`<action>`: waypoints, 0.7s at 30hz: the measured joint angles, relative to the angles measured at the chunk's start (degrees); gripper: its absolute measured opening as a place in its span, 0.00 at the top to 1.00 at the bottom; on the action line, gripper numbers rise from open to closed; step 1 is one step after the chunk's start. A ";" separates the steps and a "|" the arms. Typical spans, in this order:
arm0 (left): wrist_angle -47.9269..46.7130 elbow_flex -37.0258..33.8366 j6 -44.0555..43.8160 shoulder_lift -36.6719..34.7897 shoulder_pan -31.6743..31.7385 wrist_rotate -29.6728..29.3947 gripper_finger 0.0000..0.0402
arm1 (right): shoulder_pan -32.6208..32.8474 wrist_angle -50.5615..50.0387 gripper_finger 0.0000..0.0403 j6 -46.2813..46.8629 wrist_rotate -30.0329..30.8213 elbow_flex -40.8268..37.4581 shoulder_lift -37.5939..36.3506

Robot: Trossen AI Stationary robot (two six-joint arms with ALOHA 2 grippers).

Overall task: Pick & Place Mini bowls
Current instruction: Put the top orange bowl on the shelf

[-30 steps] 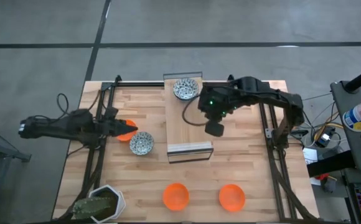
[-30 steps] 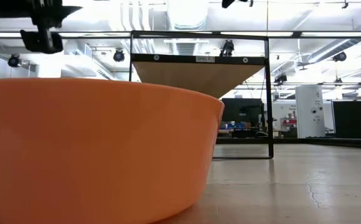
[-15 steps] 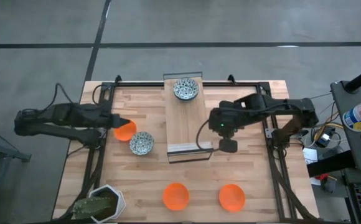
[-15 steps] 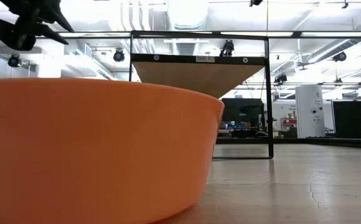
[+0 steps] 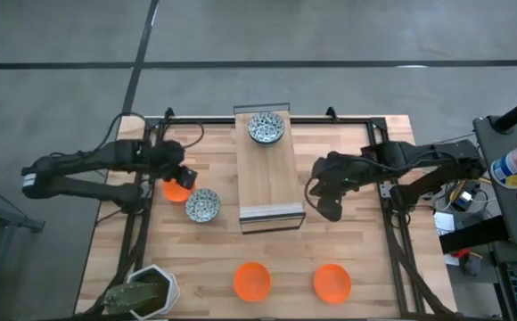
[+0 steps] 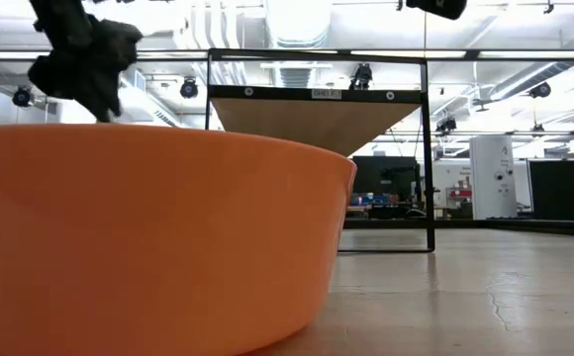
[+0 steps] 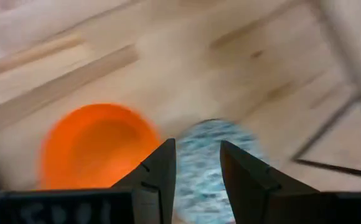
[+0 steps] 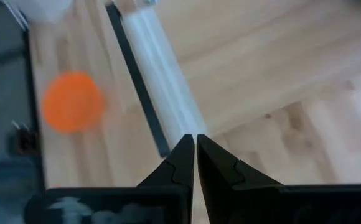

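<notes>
My left gripper (image 5: 176, 176) (image 7: 198, 163) hovers open above the table's left side, over the gap between an orange mini bowl (image 5: 177, 189) (image 7: 98, 146) and a blue-patterned mini bowl (image 5: 202, 205) (image 7: 213, 155), both resting on the table. A second blue-patterned bowl (image 5: 266, 127) sits on the far end of the raised wooden board (image 5: 267, 174). Two more orange bowls (image 5: 251, 280) (image 5: 332, 281) stand near the near edge; one fills the low view (image 6: 158, 237). My right gripper (image 5: 327, 207) (image 8: 195, 155) is shut and empty, right of the board.
A white angular pot with a green plant (image 5: 147, 291) stands at the near left corner. The board rests on an open dark metal frame (image 5: 272, 216) (image 8: 149, 87). Bare wood lies between the board and the right arm (image 5: 392, 169). Black rails run along the table's sides.
My right gripper has moved off the board beside the far blue-patterned bowl, toward the near and right edges, and now hangs right of the board. My left arm has folded, its wrist drawing toward the far edge and tipping down over the orange bowl. The bowls have stayed put.
</notes>
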 joint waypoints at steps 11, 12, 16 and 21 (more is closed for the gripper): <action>-2.50 0.56 22.76 11.21 16.71 7.49 0.71 | 3.81 21.97 0.96 7.53 0.01 -12.33 -3.78; -2.56 0.56 24.38 12.05 17.45 7.64 0.71 | 4.13 22.41 0.96 7.83 0.06 -12.53 -3.45; -2.54 0.60 31.51 16.42 19.48 5.79 0.71 | 4.94 22.92 0.96 8.76 0.03 -12.56 -2.36; -2.60 0.58 40.67 20.59 19.56 3.36 0.71 | 5.52 23.22 0.96 8.92 0.21 -12.56 -2.28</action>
